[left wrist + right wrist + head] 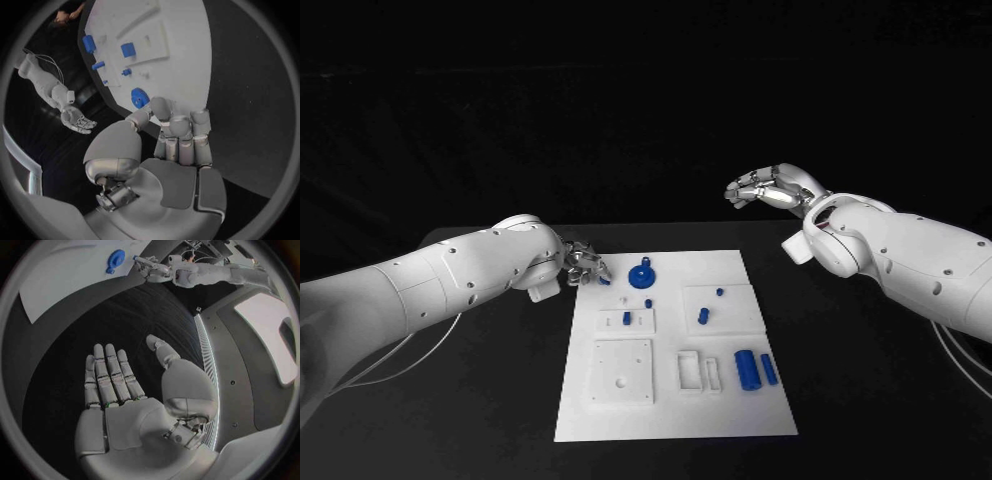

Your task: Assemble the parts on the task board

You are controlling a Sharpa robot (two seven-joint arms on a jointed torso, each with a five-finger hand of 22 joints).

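Observation:
The white task board [678, 405] lies in the middle of the table. On it are a round blue part [642, 275], several small blue parts such as one [702, 315] by a raised white block, and two blue cylinders [756, 368]. My left hand [581, 265] hovers at the board's far left corner with its fingers [181, 135] curled in. A small blue part [604, 281] shows at its fingertips, apparently pinched. The round blue part [139, 97] lies just beyond the thumb. My right hand [769, 190] is raised off the board's far right, fingers partly curled, holding nothing.
Black table [877, 400] surrounds the board on all sides. White raised blocks [623, 371] with holes sit on the board's near half. My right forearm [906, 260] slants over the table to the board's right.

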